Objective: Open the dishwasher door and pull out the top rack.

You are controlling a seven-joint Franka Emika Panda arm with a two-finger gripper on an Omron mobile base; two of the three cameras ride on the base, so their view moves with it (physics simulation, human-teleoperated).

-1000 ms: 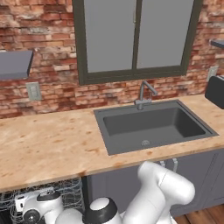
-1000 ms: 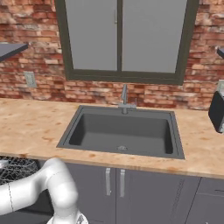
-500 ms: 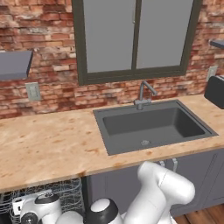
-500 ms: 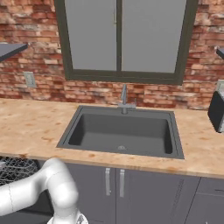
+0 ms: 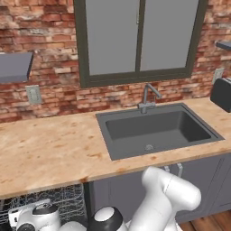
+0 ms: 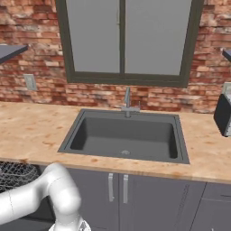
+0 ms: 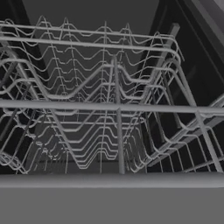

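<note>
The top rack (image 7: 109,105) is a white-silver wire basket with upright tines. It sticks out under the wooden counter at the lower left (image 5: 67,200) and shows at the left edge of the right base view (image 6: 16,173). My white hand (image 5: 34,219) sits low against the rack's front. In the hand view the thick front rail (image 7: 112,179) runs across right at the gripper, whose fingers are hidden. The gripper is shut on that rail. The dishwasher door is out of view below the frames.
A dark sink (image 5: 158,128) with a faucet (image 5: 146,99) sits in the wooden counter (image 5: 45,153). Grey cabinet doors with small silver handles (image 6: 117,187) stand under it. A black toaster (image 6: 223,115) stands at the far right. My arm's elbow (image 5: 171,194) bulks in front of the cabinets.
The jaws have closed on the rack's front rail. The hand has shifted slightly at the rack's front. The rack itself has hardly moved.
</note>
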